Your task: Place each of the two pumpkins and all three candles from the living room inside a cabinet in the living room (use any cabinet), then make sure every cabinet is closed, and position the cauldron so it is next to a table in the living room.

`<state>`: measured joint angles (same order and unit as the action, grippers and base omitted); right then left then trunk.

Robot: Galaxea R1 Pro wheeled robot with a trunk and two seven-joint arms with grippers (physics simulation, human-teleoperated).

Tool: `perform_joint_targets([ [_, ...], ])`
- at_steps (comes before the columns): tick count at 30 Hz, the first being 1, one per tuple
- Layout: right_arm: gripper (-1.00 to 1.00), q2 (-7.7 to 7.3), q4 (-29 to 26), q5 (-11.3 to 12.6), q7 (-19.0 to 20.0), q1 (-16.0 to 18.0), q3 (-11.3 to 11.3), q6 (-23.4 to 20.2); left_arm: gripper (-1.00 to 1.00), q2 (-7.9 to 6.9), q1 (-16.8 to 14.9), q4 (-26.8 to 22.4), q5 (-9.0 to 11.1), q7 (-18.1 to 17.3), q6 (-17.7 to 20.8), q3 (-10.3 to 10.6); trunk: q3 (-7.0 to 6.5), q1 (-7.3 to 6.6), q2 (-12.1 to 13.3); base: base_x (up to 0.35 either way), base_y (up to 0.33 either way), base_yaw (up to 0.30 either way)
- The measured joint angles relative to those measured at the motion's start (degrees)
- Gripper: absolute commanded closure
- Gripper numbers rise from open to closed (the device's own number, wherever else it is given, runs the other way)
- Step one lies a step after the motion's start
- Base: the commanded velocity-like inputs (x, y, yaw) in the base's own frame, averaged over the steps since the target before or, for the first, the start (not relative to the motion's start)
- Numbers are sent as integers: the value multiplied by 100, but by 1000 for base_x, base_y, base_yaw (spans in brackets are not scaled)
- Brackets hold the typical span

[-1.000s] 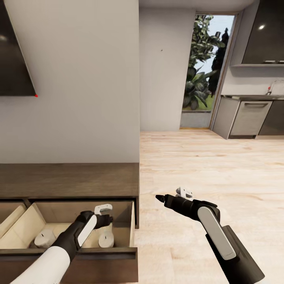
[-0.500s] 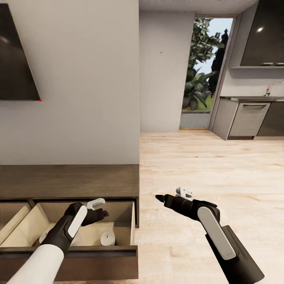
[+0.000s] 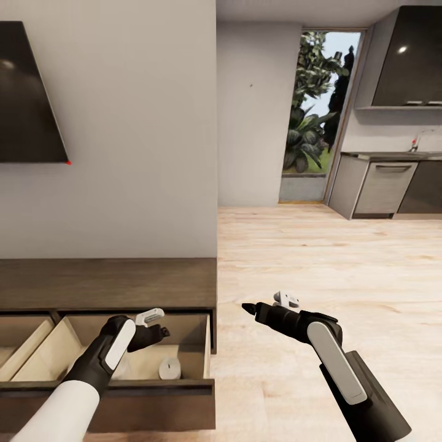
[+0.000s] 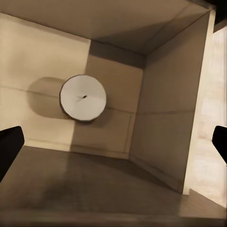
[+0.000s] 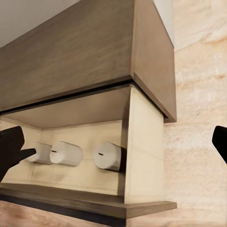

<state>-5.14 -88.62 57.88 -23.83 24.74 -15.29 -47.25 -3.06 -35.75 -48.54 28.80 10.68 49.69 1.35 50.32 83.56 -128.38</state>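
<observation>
The cabinet (image 3: 110, 282) stands low against the wall, its right drawer (image 3: 153, 402) pulled out. One candle (image 3: 169, 368) stands on the pale drawer floor in the head view; my left arm covers part of the drawer. My left gripper (image 3: 156, 325) hovers open above the drawer, just left of that candle (image 4: 83, 98). The right wrist view shows three candles (image 5: 108, 156) (image 5: 66, 152) (image 5: 41, 152) in a row inside the drawer (image 5: 142, 156). My right gripper (image 3: 265, 304) hangs open and empty over the floor, right of the cabinet's end.
A second drawer (image 3: 18, 344) is pulled out at the far left. A dark screen (image 3: 27, 92) hangs on the wall above the cabinet. Light wood floor (image 3: 319, 258) runs right toward a glass door (image 3: 313, 110) and kitchen cupboards (image 3: 383, 184).
My left gripper has lifted off the candle and drawn back to the left above the drawer. The camera has tilted up a little. The right arm has not moved.
</observation>
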Motion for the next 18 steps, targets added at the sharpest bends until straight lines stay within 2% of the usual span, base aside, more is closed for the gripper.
perform_joint_targets([
  [7,-100,3,0,0,0,0,-6,1,-100,-5,0,0,101,-5,2,0,-126,-154,281,-10,0,0],
  [12,-100,2,0,0,0,0,-1,5,-100,-16,0,0,107,-5,5,0,-215,-261,482,-256,0,0],
  [18,-100,8,2,0,0,0,0,11,-100,-104,0,0,117,-13,7,0,-323,-392,722,-331,0,0],
])
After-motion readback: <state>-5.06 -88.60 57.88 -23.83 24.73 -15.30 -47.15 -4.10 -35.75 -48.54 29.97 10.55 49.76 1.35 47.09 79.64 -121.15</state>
